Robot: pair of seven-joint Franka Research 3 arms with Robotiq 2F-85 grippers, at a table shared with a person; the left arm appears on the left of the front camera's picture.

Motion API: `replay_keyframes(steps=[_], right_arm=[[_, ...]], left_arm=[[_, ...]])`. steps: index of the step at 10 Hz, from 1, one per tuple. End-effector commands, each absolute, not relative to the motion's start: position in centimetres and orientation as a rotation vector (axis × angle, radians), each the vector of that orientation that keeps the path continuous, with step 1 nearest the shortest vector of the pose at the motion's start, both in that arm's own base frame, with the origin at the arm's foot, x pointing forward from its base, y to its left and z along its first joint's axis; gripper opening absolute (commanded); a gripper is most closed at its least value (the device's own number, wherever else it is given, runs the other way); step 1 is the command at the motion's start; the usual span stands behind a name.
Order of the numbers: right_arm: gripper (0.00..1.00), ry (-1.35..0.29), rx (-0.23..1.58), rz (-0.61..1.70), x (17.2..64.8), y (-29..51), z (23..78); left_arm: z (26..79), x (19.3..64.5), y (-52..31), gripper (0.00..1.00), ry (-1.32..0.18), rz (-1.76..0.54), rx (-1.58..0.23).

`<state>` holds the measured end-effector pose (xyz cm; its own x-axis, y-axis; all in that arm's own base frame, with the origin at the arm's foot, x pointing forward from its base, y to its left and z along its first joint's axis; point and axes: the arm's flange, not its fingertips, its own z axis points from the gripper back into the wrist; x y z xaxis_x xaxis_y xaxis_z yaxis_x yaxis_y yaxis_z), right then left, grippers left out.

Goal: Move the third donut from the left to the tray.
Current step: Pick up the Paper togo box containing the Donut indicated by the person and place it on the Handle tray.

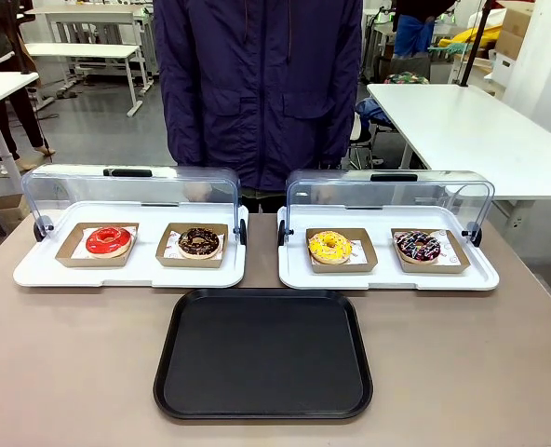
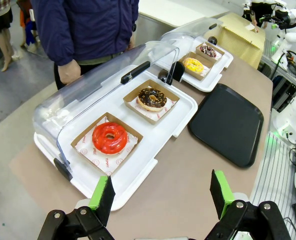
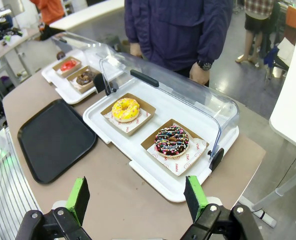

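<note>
The third donut from the left (image 1: pixel 329 246) has yellow glaze and sprinkles and sits in a brown cardboard holder on the right white tray; it is also visible as the yellow donut (image 3: pixel 125 109) and, far off, the yellow donut (image 2: pixel 193 65). The black tray (image 1: pixel 263 353) lies empty in front of both white trays, seen again as the black tray (image 2: pixel 228 123) and the black tray (image 3: pixel 54 138). My left gripper (image 2: pixel 162 193) hovers open above the table's left end. My right gripper (image 3: pixel 137 197) hangs open above the right end. Both hold nothing.
A red donut (image 1: pixel 108 241) and a chocolate donut (image 1: pixel 199 242) sit on the left white tray (image 1: pixel 33 270). A dark sprinkled donut (image 1: pixel 418 246) shares the right white tray (image 1: pixel 480 277). Clear domed covers (image 1: pixel 131 184) stand raised behind. A person (image 1: pixel 257 84) stands at the far edge.
</note>
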<state>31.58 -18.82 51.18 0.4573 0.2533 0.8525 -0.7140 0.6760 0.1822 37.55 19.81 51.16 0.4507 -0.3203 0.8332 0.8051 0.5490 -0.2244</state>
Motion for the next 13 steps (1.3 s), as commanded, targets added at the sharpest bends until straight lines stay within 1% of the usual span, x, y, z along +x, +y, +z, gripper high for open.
replay_keyframes(steps=[1,13], right_arm=[[1.0,-0.945,0.581,0.654,31.93,-18.96,51.36],[1.0,-0.945,0.581,0.654,31.93,-18.96,51.36]], left_arm=[[51.33,37.48,19.71,1.0,-0.838,-0.777,-0.684],[51.33,37.48,19.71,1.0,-0.838,-0.777,-0.684]])
